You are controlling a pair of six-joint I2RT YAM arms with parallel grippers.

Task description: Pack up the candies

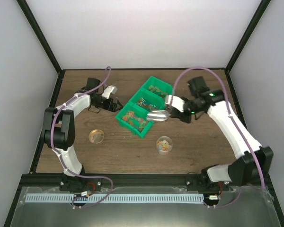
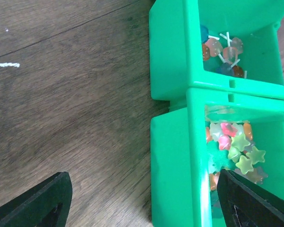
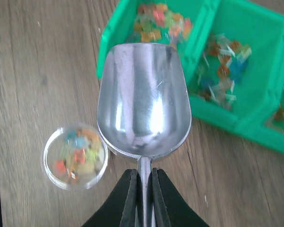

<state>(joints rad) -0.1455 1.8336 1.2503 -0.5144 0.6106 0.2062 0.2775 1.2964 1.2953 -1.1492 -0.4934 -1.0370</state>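
My right gripper is shut on the handle of a metal scoop; the scoop is empty and held over the table beside the nearest green bin. The scoop also shows in the top view. A clear round cup holds mixed orange, red, yellow and green candies; it sits nearer to me than the scoop and shows in the top view. More candies lie in the green bins. My left gripper is open, straddling the wall of a bin.
A round lid lies on the wooden table near the left arm. The row of green bins runs diagonally across the table's middle. Black frame posts and white walls enclose the table.
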